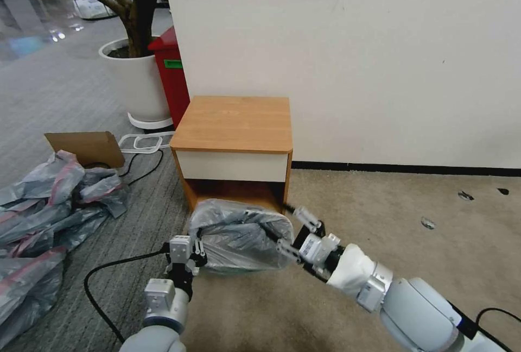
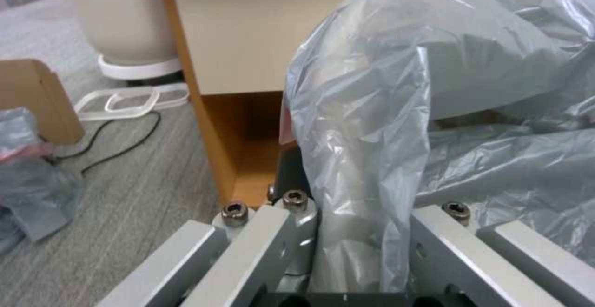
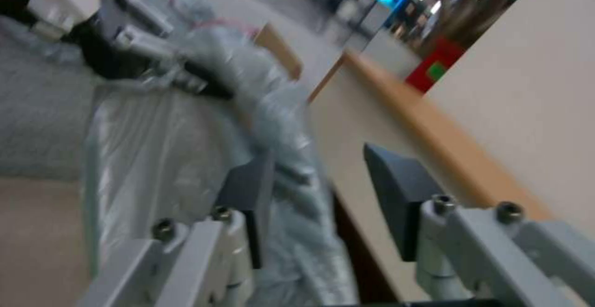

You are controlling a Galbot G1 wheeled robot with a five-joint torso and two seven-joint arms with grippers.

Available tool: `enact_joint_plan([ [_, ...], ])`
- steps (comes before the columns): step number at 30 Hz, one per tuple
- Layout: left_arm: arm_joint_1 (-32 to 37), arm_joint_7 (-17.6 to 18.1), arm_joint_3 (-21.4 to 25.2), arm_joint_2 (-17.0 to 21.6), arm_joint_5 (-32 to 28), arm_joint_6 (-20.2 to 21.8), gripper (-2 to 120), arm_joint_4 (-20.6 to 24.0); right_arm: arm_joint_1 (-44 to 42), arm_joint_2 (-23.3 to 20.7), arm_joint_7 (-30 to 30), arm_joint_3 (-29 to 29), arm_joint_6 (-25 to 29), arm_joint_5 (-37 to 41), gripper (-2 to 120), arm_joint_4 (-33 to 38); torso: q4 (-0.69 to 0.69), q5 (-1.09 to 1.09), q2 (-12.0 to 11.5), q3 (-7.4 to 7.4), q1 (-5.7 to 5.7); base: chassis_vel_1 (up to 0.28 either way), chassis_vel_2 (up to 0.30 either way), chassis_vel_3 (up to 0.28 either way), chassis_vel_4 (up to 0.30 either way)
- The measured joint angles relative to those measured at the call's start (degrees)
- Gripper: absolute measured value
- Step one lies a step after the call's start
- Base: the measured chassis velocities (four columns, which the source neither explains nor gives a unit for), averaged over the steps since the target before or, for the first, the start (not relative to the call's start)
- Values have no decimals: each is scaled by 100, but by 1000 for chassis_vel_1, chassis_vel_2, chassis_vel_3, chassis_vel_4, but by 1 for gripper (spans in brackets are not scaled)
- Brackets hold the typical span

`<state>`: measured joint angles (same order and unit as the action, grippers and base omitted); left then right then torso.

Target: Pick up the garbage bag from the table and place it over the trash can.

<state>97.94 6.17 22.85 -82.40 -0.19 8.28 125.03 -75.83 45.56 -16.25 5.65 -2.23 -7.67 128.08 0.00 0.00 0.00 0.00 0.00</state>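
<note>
The thin crinkled translucent grey plastic garbage bag (image 1: 241, 235) is draped over a low bin on the carpet just in front of the small orange-brown wooden nightstand (image 1: 234, 123); the cream-white trash can beneath is mostly hidden, so its fit is hard to judge; the film looks light, limp and slippery, best taken in a gathered fold at the rim; the left gripper (image 1: 184, 254) sits at the bag's near left edge, arm reaching up from below, with plastic between its fingers (image 2: 434, 246), seemingly pinched; the right gripper (image 1: 296, 232) reaches in from the right, its dark pads (image 3: 248, 190) parted, holding nothing.
</note>
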Motion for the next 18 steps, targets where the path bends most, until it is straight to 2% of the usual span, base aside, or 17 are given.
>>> enact_joint_plan([
  [2,-2,1,-54,-43,143,-37,4,-46,125,-36,-8,-152,-344,197,28,22,0,0,0,0,0,0,0,0,0],
  [3,-2,1,-54,-43,143,-37,4,-46,125,-36,-8,-152,-344,197,28,22,0,0,0,0,0,0,0,0,0],
  [5,-18,4,-98,-89,321,-96,4,-147,284,-37,8,-346,-728,390,17,24,0,0,0,0,0,0,0,0,0],
  [6,-22,4,-106,-96,345,-103,4,-163,303,-37,10,-369,-769,403,16,22,0,0,0,0,0,0,0,0,0],
  [7,-28,5,-131,-112,395,-121,4,-200,382,-29,12,-453,-904,429,9,-14,0,0,0,0,0,0,0,0,0],
  [8,-28,5,-131,-112,395,-121,4,-200,382,-29,12,-453,-904,429,9,-14,0,0,0,0,0,0,0,0,0],
  [10,-34,5,-192,-161,490,-142,4,-260,534,2,16,-638,-1109,429,0,-155,0,0,0,0,0,0,0,0,0],
  [18,-33,2,-341,-262,633,-168,4,-323,831,232,-44,-1019,-1296,156,0,-637,0,0,0,0,0,0,0,0,0],
])
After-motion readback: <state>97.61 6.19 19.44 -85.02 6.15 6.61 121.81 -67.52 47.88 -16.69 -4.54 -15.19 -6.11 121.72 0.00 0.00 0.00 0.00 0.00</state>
